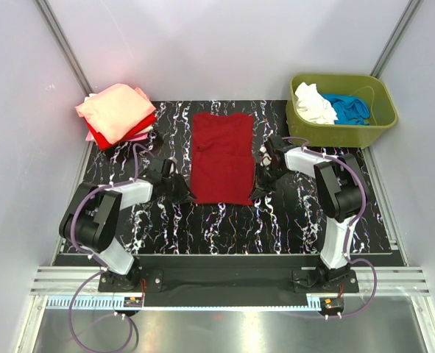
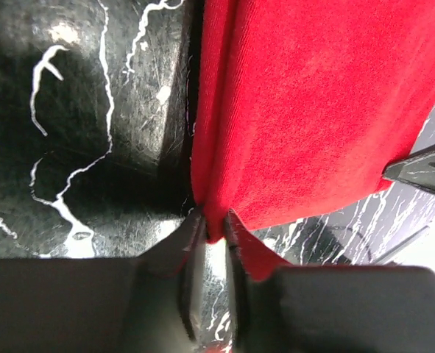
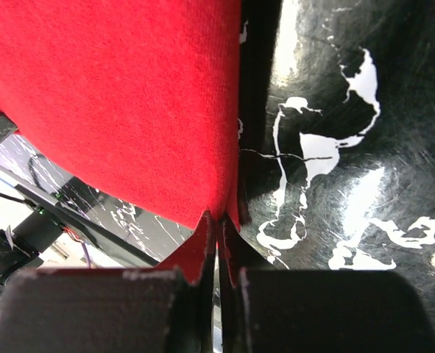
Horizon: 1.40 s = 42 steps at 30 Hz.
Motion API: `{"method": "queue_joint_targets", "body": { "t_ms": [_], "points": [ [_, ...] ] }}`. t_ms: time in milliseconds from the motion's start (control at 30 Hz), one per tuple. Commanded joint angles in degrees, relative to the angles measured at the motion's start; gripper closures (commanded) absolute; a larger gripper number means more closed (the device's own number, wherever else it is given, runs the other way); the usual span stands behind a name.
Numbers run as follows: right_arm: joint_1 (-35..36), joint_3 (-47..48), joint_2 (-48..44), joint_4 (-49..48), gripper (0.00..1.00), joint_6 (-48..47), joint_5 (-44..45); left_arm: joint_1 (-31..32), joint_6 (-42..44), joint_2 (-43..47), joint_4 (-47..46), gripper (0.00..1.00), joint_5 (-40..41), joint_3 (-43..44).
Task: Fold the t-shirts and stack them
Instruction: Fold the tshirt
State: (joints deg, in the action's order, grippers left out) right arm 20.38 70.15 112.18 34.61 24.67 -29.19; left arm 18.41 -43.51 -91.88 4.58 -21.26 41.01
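Note:
The dark red t-shirt (image 1: 222,157) lies folded lengthwise into a narrow strip on the middle of the black marbled table. My left gripper (image 1: 183,193) is shut on its near left corner; the left wrist view shows the red cloth (image 2: 313,110) pinched between the fingertips. My right gripper (image 1: 261,187) is shut on its near right corner, and the right wrist view shows the cloth (image 3: 121,103) caught between the closed fingers. A stack of folded t-shirts (image 1: 118,112), salmon-pink on top with bright red and pink below, sits at the back left.
An olive-green plastic tub (image 1: 344,110) at the back right holds a white t-shirt (image 1: 313,104) and a blue one (image 1: 348,108). White enclosure walls and metal rails bound the table (image 1: 291,220).

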Motion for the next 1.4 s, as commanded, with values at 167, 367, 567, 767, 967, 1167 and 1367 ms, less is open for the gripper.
{"method": "queue_joint_targets", "body": {
  "t_ms": [167,367,567,767,967,1167,1367],
  "points": [
    [-1.66,-3.78,-4.33,-3.85,1.00,-0.67,-3.50,3.29,0.97,2.66,2.17,1.00,2.09,3.63],
    [-1.66,-8.79,-13.73,-0.87,1.00,-0.32,-3.07,10.40,-2.28,10.92,6.84,1.00,5.69,2.06],
    [-1.57,-16.52,-27.87,5.10,1.00,0.56,-1.75,22.26,-10.01,23.48,12.63,1.00,12.81,-2.33],
    [-1.66,-22.59,-42.47,10.90,1.00,3.28,-3.77,29.13,-17.66,36.93,22.29,1.00,17.74,-5.07],
    [-1.66,-20.07,-48.72,15.30,1.00,4.69,-2.98,29.84,-19.34,43.45,30.21,0.99,20.55,-1.92],
    [-1.66,-11.55,-44.25,17.59,1.00,2.76,-0.17,29.75,-16.88,40.20,37.07,0.95,25.73,6.69],
    [-2.18,-0.57,-36.43,19.26,1.00,-0.14,2.65,26.15,-11.70,32.91,39.36,0.96,25.30,15.75]
  ]
}}
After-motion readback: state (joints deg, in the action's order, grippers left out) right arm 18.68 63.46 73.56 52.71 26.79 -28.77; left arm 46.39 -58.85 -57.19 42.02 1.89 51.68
